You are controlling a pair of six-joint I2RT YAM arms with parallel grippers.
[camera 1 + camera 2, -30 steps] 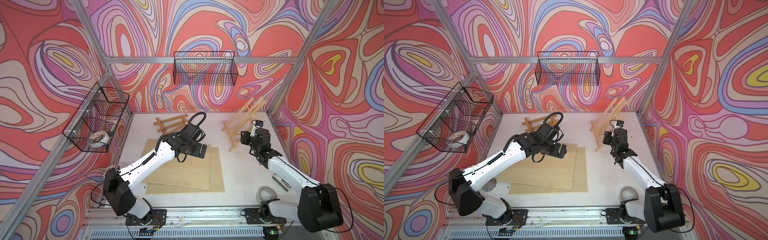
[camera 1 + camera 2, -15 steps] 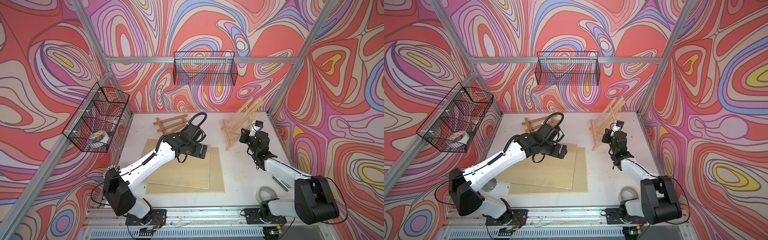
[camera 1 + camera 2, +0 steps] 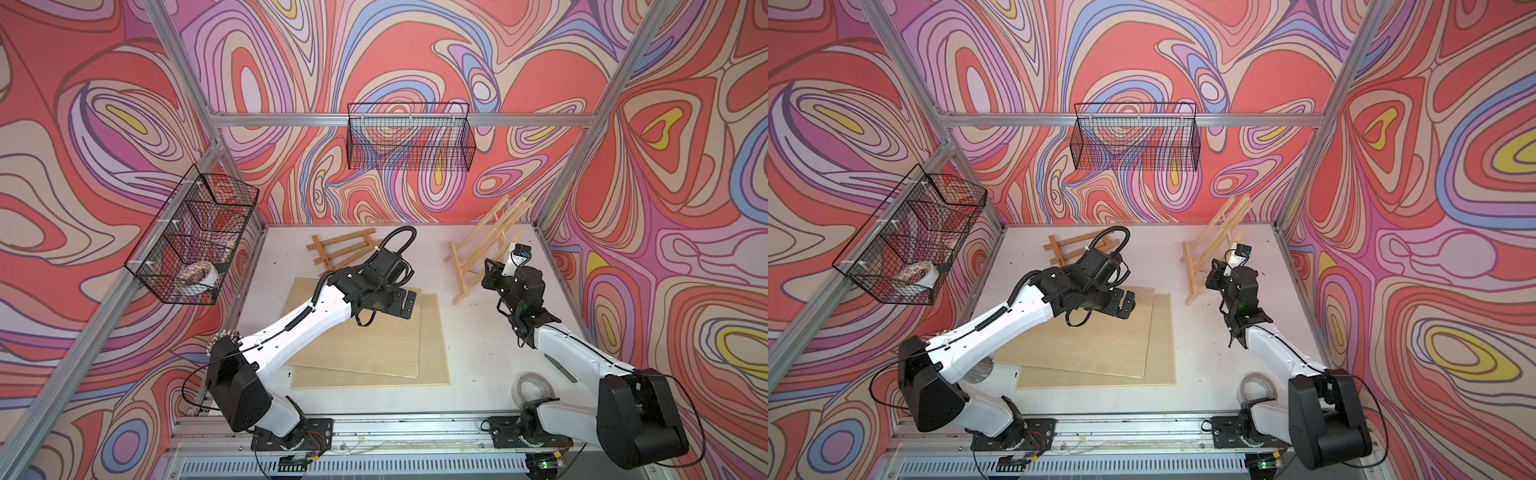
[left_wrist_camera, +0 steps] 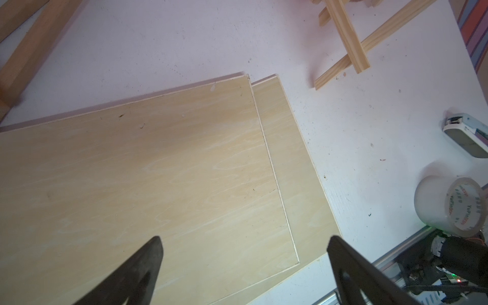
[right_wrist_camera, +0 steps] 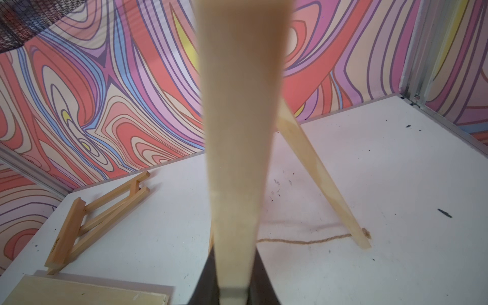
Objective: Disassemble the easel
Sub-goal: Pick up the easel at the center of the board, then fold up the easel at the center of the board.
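In both top views the standing easel (image 3: 484,245) (image 3: 1214,241) is at the back right of the white table (image 3: 478,345), its top leaning toward the corner post. The right gripper (image 3: 491,271) (image 3: 1212,277) meets it low on its near side, but the arm's black head covers the contact. A flat easel (image 3: 343,249) lies at the back. Two stacked plywood boards (image 3: 374,340) fill the middle, partly covered by the left arm, whose left gripper (image 3: 406,302) hangs over their far corner with its jaws spread wide. A clear tape roll (image 3: 534,388) sits by the right arm's base. A patterned tape roll (image 3: 195,274) lies in the side wire basket (image 3: 166,266).

The left wrist view shows the two fingertips (image 4: 148,253) far apart with nothing between them, above the upper board (image 4: 145,171). The lower board (image 4: 295,171) shows as a strip beside it. The standing easel's upper part is cut off at the frame edge.

In the right wrist view a blurred pale slat (image 5: 237,158) of the standing easel fills the centre, clamped between the dark fingers (image 5: 264,285). It hides much of the table. The easel's rear leg (image 5: 324,182) slants away, a loose twine (image 5: 303,240) running from its foot.
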